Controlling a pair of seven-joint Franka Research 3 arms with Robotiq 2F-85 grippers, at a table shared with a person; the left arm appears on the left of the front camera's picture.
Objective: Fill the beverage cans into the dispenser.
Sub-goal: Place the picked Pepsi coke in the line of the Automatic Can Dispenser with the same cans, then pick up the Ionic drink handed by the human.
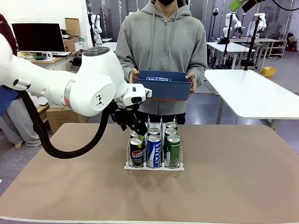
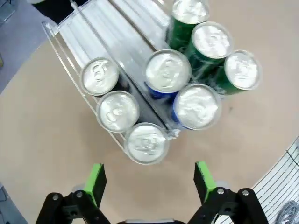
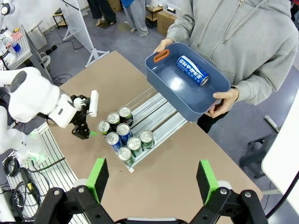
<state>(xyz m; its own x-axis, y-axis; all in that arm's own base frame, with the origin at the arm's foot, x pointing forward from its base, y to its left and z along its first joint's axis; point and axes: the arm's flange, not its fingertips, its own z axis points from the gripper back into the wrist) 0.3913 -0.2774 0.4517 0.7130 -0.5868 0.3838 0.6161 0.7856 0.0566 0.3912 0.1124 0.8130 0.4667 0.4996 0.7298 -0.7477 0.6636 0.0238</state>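
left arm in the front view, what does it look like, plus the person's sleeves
Glossy white rounded left arm with a dark grey joint cap, an orange ring, a black mark and a thick black cable. Its end effector is black with green pads. The person wears grey hoodie sleeves.

Cans (image 2: 168, 70) stand in the dispenser (image 1: 154, 167); another can (image 3: 191, 70) lies in the bin (image 3: 187, 100).

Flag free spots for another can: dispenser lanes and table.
Free: person-side ends of the clear plastic three-lane dispenser, middle lane most; bare brown table to its right. Crowded: robot-side end, packed with slim silver-topped cans; open left gripper hovers at its left.
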